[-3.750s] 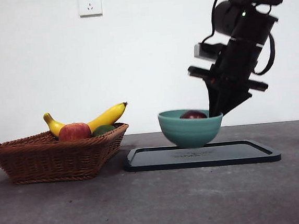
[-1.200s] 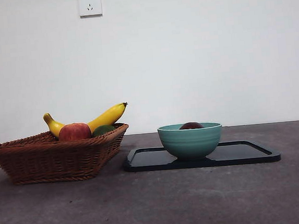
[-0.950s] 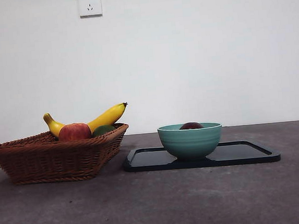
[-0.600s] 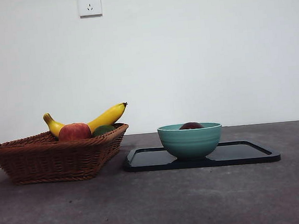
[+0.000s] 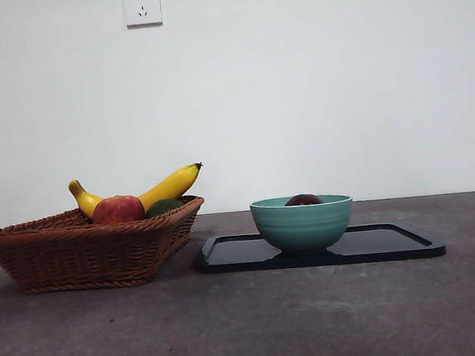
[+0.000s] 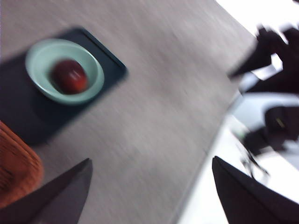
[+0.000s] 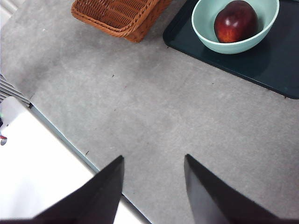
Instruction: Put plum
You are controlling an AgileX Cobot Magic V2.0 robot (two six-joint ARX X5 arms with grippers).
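Note:
The dark maroon plum lies inside the teal bowl, only its top showing over the rim in the front view. From above, the plum fills the middle of the bowl; the left wrist view shows the plum in the bowl too, blurred. The bowl stands on a dark tray. My right gripper hangs open high over bare table, far from the bowl. My left gripper is open too, high above the table near its edge. Neither holds anything.
A wicker basket at the left holds a banana, a red-and-yellow apple-like fruit and a green fruit. The basket shows beside the tray from above. The table's edge runs below the right gripper.
Three seconds ago a black arm stood at the bowl's right rim with the bowl tipped; it has since left the front view, and the bowl sits level. No change over the last second.

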